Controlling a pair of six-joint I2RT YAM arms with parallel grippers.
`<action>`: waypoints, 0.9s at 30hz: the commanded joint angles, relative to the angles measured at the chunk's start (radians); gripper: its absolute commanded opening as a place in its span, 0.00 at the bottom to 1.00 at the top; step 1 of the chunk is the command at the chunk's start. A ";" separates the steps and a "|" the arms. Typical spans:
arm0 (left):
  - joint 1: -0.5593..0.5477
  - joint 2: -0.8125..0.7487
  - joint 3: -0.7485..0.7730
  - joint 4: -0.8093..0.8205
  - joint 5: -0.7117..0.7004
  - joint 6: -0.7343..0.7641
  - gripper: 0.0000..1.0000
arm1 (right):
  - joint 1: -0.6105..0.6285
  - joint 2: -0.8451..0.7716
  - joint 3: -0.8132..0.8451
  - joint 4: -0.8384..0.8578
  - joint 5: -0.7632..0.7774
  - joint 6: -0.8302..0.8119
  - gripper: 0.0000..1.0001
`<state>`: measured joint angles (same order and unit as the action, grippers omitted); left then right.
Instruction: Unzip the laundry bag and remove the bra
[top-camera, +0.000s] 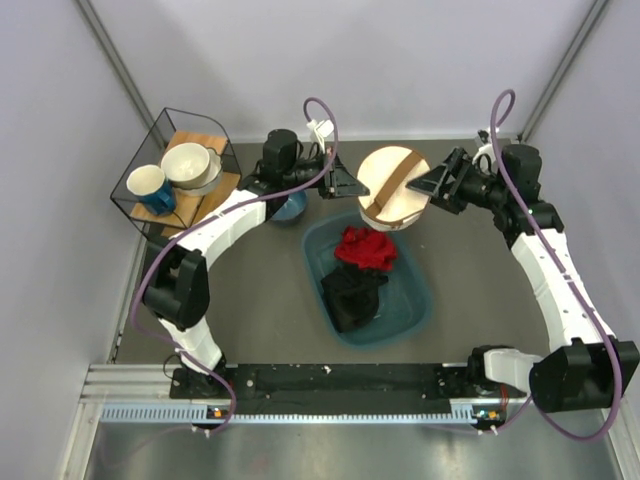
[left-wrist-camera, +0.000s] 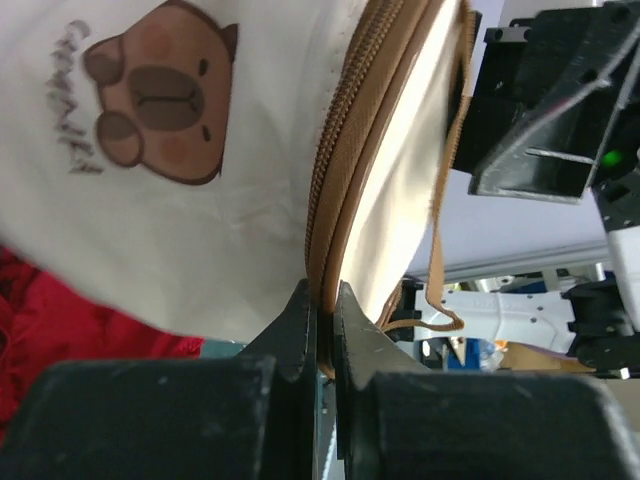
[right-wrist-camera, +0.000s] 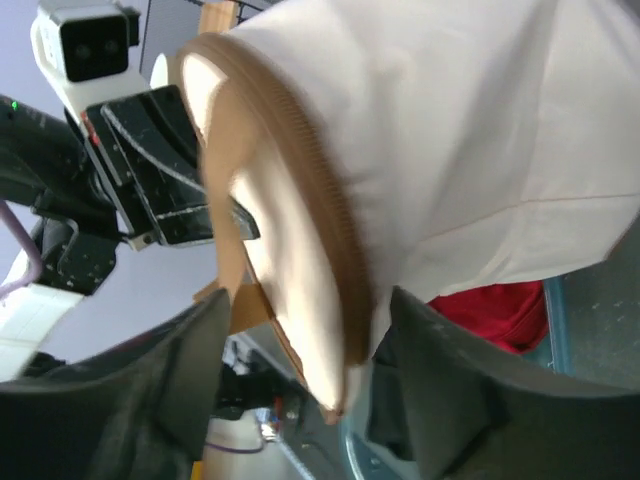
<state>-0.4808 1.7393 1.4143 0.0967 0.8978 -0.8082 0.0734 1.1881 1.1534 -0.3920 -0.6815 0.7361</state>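
Note:
The cream laundry bag hangs in the air above the far end of the teal tub, held between both arms. My left gripper is shut on the bag's brown zipper band at the rim. The bag has a brown animal print on its side. My right gripper is open, and its fingers straddle the bag's opposite rim with a gap on the left side. The zipper band looks closed. The bra is not in view.
The teal tub sits mid-table and holds a red cloth and a black cloth. A wire rack at the back left carries a blue mug and a white bowl. A small blue object lies beneath the left arm.

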 joint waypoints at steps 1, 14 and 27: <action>-0.008 0.006 0.035 0.132 -0.002 -0.121 0.00 | -0.004 -0.028 0.005 0.045 0.035 -0.013 0.91; -0.004 -0.003 0.101 0.077 -0.114 -0.273 0.00 | 0.083 -0.119 -0.138 0.079 0.238 0.035 0.99; -0.005 0.005 0.092 0.020 -0.126 -0.214 0.00 | 0.118 -0.087 -0.144 0.193 0.301 0.097 0.33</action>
<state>-0.4862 1.7592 1.4696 0.0822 0.7677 -1.0481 0.1825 1.0962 0.9981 -0.2695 -0.4282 0.8112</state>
